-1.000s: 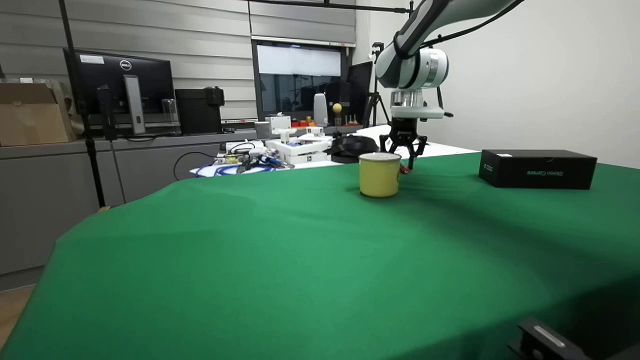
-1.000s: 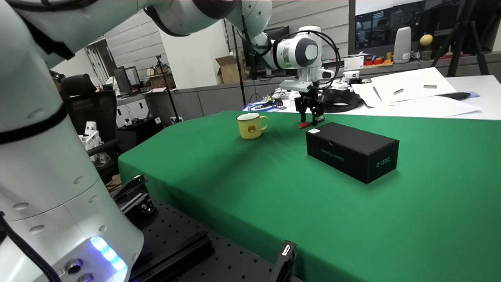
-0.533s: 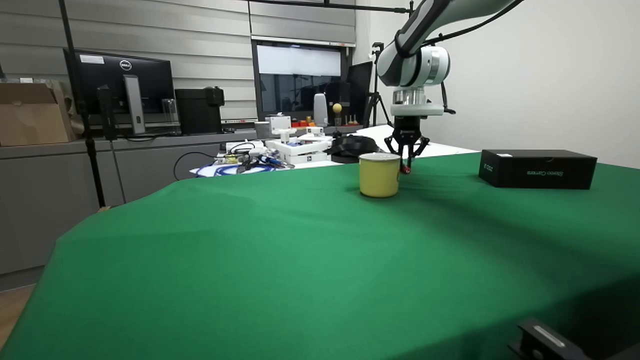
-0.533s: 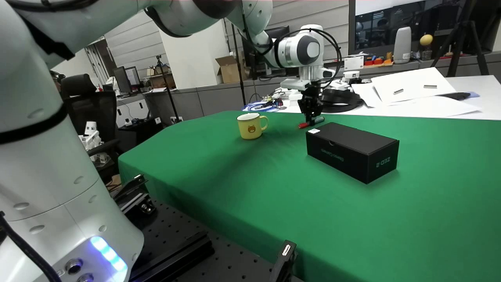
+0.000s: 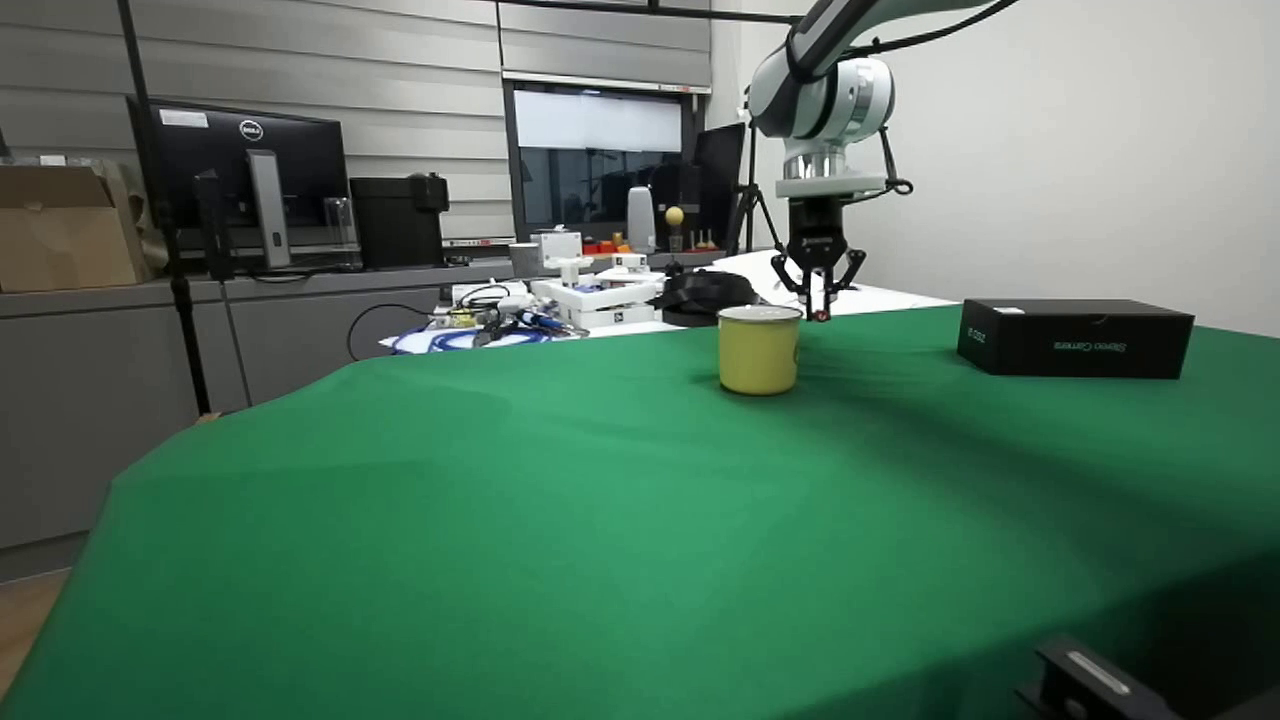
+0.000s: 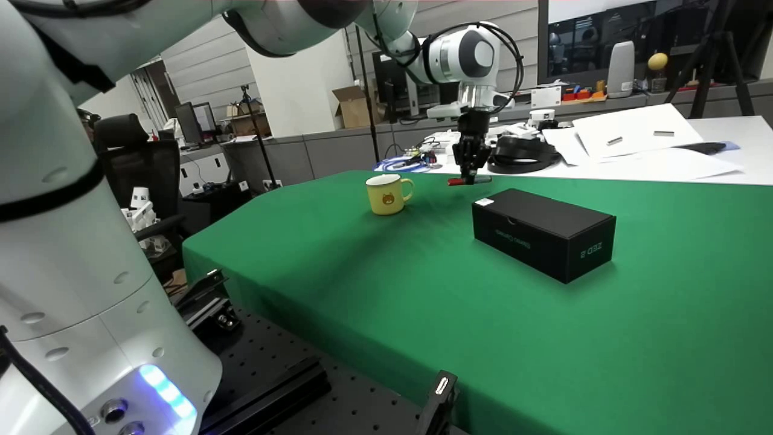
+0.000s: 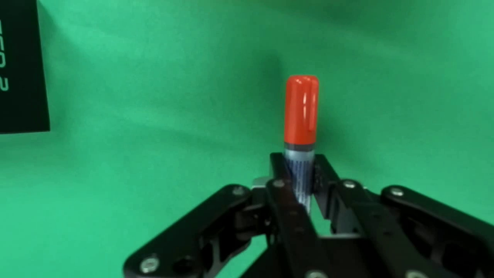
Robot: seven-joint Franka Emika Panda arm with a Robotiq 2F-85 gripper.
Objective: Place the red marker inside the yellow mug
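Observation:
The red marker point(image 7: 301, 110) lies level between the two fingers of my gripper point(image 7: 299, 166), which is shut on its grey barrel. In the wrist view its red cap sticks out past the fingertips, and part of the barrel is hidden behind a finger. An exterior view shows the marker point(image 6: 457, 181) held a little above the green cloth. The yellow mug point(image 6: 384, 196) stands upright on the cloth, its handle towards the gripper point(image 6: 468, 177). In another exterior view, the mug point(image 5: 758, 352) sits nearer the camera than the gripper point(image 5: 818, 308). The mug's inside is mostly hidden.
A black box point(image 6: 543, 232) rests on the green cloth, to the side of the gripper away from the mug; its edge also enters the wrist view point(image 7: 21, 77). Behind the cloth, a white table point(image 6: 652, 163) carries papers and a black coil point(image 6: 522, 156).
The fingers, apart a second ago, have shut around the red marker. The gripper has since risen, lifting the marker off the cloth. Mug and box have not moved.

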